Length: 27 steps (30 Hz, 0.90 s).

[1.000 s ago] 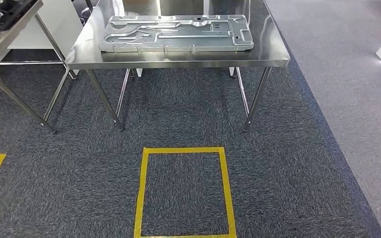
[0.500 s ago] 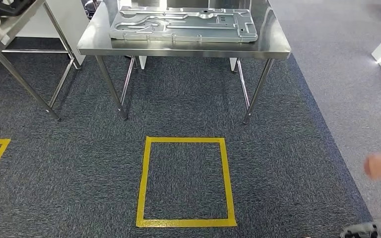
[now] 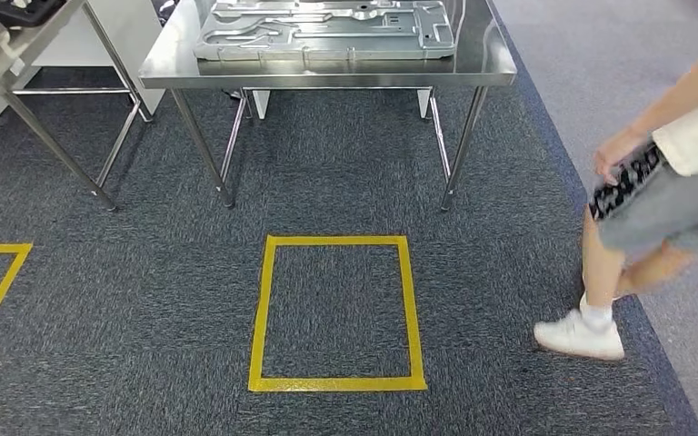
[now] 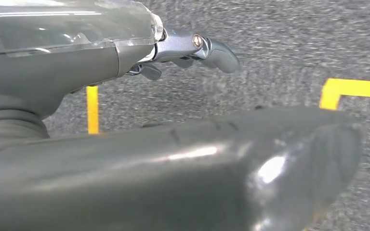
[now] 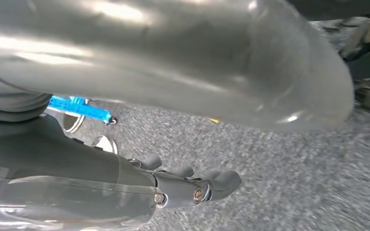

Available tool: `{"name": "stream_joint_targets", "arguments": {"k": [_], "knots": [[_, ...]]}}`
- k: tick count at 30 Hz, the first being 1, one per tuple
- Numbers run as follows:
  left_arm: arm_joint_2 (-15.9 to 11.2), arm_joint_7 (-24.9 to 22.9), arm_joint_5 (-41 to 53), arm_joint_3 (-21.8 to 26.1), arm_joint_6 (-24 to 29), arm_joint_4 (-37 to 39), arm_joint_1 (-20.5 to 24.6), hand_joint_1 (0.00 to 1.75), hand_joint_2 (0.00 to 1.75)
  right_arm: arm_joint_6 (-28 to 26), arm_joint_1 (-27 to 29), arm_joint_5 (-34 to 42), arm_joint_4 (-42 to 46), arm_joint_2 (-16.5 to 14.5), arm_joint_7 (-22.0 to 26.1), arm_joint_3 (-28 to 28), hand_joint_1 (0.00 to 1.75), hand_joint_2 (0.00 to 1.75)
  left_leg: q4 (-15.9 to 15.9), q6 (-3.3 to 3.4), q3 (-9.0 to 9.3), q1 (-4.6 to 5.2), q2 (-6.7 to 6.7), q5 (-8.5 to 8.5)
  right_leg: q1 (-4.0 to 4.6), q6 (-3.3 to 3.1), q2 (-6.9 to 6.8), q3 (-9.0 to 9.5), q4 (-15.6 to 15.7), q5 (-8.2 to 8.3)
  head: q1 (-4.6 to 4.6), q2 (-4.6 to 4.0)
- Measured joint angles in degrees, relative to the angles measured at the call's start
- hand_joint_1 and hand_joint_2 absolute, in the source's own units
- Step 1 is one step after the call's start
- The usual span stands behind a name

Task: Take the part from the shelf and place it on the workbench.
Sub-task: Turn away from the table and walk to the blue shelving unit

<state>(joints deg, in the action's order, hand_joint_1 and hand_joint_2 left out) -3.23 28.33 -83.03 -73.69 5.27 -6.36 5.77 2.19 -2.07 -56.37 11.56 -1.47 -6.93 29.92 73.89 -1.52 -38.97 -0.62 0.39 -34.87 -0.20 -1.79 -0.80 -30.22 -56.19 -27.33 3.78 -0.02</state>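
A: Left to right, what's there?

B: Second steel table far left; yellow floor square centre; the part flat on the table beyond it; a person walking at right.

A: Hands?

B: Left hand and right hand hang over carpet holding nothing, fingers loosely extended.

A: Risk?

B: I judge collision likeliest: the person is near my path, and the table legs stand beyond the square.

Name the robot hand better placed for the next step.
Left, marginally. The left robot hand and right robot hand both hang empty over carpet, but a person is mid-stride on the robot's right.
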Motion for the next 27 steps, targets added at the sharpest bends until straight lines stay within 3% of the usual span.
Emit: {"name": "stream_joint_targets", "arguments": {"k": [1,2,4,6,7,9,10,12,14,15,16,17,18,19,21,22,23,25,27], "knots": [[0.0,0.0,0.0,-0.1,0.0,0.0,0.0,0.00,0.00,0.0,0.0,0.0,0.0,0.0,0.0,0.0,0.00,0.00,0.6,0.10,0.77,0.00,0.00,0.85,0.14,0.00,-0.02,-0.91,-0.2,0.52,0.00,0.00],[0.0,0.0,0.0,-0.2,0.0,0.0,0.0,0.00,0.00,0.0,0.0,0.0,0.0,0.0,0.0,0.0,0.00,0.00,-1.0,0.33,2.60,0.01,-0.01,2.49,0.27,0.03,-0.02,-1.80,-0.5,1.00,0.00,0.00],[0.0,0.0,0.0,-0.4,0.0,0.0,0.1,0.00,0.00,0.0,0.0,0.0,0.0,0.0,0.0,0.0,0.00,0.00,-9.2,1.15,8.80,0.24,-0.01,4.74,0.57,0.19,0.01,-3.17,-1.0,1.85,0.00,0.00],[0.0,0.0,0.0,-0.5,0.0,0.0,0.3,0.00,0.00,0.0,0.0,0.0,0.0,0.0,0.0,0.0,0.00,0.00,-17.0,1.75,13.83,0.60,0.00,4.39,0.68,0.66,-0.09,-3.86,-1.2,2.76,-0.01,0.00],[0.0,0.0,0.0,-0.5,0.0,0.0,0.4,0.00,0.00,0.0,0.0,0.0,0.0,0.0,0.0,0.0,0.00,0.00,-18.9,1.90,14.75,0.80,0.01,4.03,0.62,1.00,-0.16,-4.05,-1.2,3.25,-0.01,0.00],[0.1,0.0,0.0,-0.6,0.0,0.0,0.3,0.00,0.00,0.0,0.0,0.0,0.0,0.0,0.0,0.0,0.00,0.00,-19.6,2.32,14.23,0.86,0.15,4.89,0.33,1.70,-0.12,-4.40,-1.2,3.82,-0.01,0.00],[0.1,0.0,0.0,-0.6,0.0,0.0,0.3,0.00,0.00,0.0,0.1,0.0,0.0,0.1,0.0,0.0,0.00,0.00,-19.8,2.74,13.75,0.78,0.27,5.56,0.25,1.99,0.03,-4.79,-1.9,2.90,-0.01,0.00],[0.2,0.0,0.0,-0.6,0.0,0.0,0.3,0.00,0.00,-0.1,0.0,0.0,0.0,0.2,0.0,0.0,0.00,0.00,-20.1,3.46,12.29,0.58,0.43,6.91,0.04,2.44,0.40,-6.21,-6.2,-1.89,-0.02,0.00],[0.2,0.0,0.0,-0.7,0.0,0.0,0.2,0.00,0.00,0.0,0.0,-0.1,-0.1,0.2,0.0,0.0,0.00,0.00,-20.0,3.65,10.55,0.64,0.34,8.01,-0.20,2.81,0.52,-7.90,-13.2,-6.61,-0.02,0.00],[0.2,-0.1,0.0,-0.7,0.0,0.0,0.1,0.00,0.00,0.0,0.0,0.1,-0.1,0.1,0.0,0.0,0.00,0.00,-19.9,3.56,9.70,0.64,0.35,8.62,-0.34,3.02,0.53,-8.32,-16.1,-7.00,-0.02,0.00],[0.2,-0.3,0.0,-0.7,0.1,0.0,0.1,0.00,0.00,0.1,0.1,0.4,-0.1,0.1,0.0,0.0,0.00,0.00,-19.7,3.42,8.82,0.62,0.37,9.17,-0.47,3.20,0.52,-8.18,-17.8,-6.09,-0.02,0.00],[0.2,-0.5,0.0,-0.7,0.1,0.0,0.0,0.00,0.00,0.3,0.1,1.0,-0.1,0.1,-0.1,0.2,0.00,0.00,-19.3,3.23,7.89,0.57,0.38,9.68,-0.61,3.34,0.52,-7.20,-17.6,-4.19,-0.02,0.00],[0.2,-0.7,-0.1,-0.7,0.2,0.0,0.0,0.00,0.00,0.7,0.1,1.7,-0.1,0.1,0.0,0.6,0.00,0.00,-18.9,3.00,6.97,0.51,0.38,10.09,-0.76,3.43,0.52,-5.14,-15.3,-2.26,-0.02,0.00],[0.2,-0.8,-0.1,-0.7,0.2,0.0,0.0,0.00,0.00,1.0,0.0,2.5,-0.1,0.1,0.0,1.0,0.00,0.00,-18.3,2.76,6.11,0.47,0.37,10.37,-0.87,3.44,0.54,-2.35,-11.5,-1.42,-0.01,0.00],[0.2,-1.1,-0.1,-0.7,0.3,0.0,-0.1,0.00,0.00,1.7,-0.1,3.7,-0.1,0.1,0.3,1.9,0.00,0.00,-17.1,2.21,4.90,0.56,0.33,10.76,-0.79,3.06,0.63,3.01,-3.4,-2.65,-0.01,0.00],[0.1,-1.2,-0.1,-0.7,0.4,0.0,-0.1,0.00,0.00,1.9,-0.2,4.0,-0.1,0.1,0.4,2.3,0.00,0.00,-16.7,1.87,4.61,0.63,0.31,10.97,-0.68,2.68,0.67,4.32,-1.1,-3.77,-0.01,0.00],[0.1,-1.3,0.0,-0.7,0.4,0.0,-0.1,0.00,0.00,2.1,-0.2,4.2,-0.1,0.0,0.6,2.7,0.00,0.00,-16.5,1.50,4.46,0.65,0.30,11.23,-0.51,2.24,0.69,4.78,0.0,-4.33,-0.01,0.00],[-0.1,-1.4,0.0,-0.8,0.4,0.0,-0.1,0.00,0.00,2.3,-0.2,4.3,-0.2,-0.2,0.8,3.3,0.00,0.00,-16.2,0.75,4.17,0.47,0.26,11.34,-0.53,1.23,0.55,4.44,0.1,-3.96,-0.01,0.00],[-0.2,-1.5,0.0,-0.8,0.5,0.0,-0.2,0.00,0.00,2.4,-0.2,4.4,-0.3,-0.4,1.0,3.8,0.00,0.00,-12.9,0.13,2.85,0.20,0.20,8.28,-0.58,0.34,0.29,3.87,0.2,-3.21,-0.01,0.00]]}}
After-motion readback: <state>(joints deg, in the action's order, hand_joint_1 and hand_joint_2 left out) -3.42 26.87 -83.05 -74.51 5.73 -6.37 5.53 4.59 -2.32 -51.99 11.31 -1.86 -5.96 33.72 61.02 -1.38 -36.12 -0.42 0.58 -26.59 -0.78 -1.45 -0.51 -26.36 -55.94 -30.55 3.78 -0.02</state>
